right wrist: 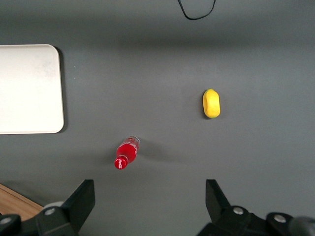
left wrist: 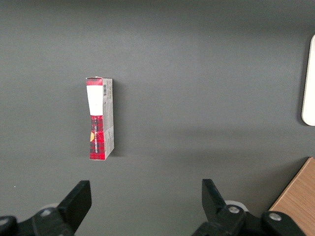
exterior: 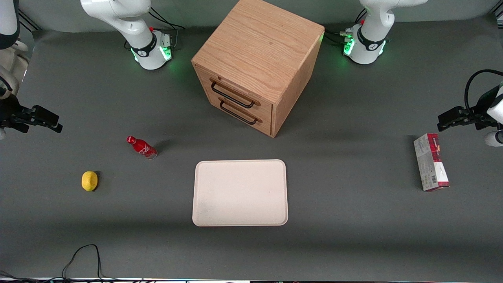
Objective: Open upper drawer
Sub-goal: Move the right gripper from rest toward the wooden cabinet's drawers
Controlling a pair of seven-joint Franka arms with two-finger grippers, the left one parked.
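Observation:
The wooden cube cabinet (exterior: 259,43) stands at the middle of the table, farther from the front camera than the tray. Its upper drawer (exterior: 227,87) is shut, with a long dark bar handle (exterior: 232,95). The like lower drawer (exterior: 243,111) is shut below it. My right gripper (exterior: 55,122) hangs above the table at the working arm's end, well apart from the cabinet. It is open and empty in the right wrist view (right wrist: 150,189). A corner of the cabinet (right wrist: 15,204) shows there.
A cream tray (exterior: 239,192) lies nearer the front camera than the cabinet. A red bottle (exterior: 141,146) and a yellow lemon (exterior: 89,181) lie toward the working arm's end. A red-and-white box (exterior: 430,167) lies toward the parked arm's end. A black cable (exterior: 84,255) loops at the table's front edge.

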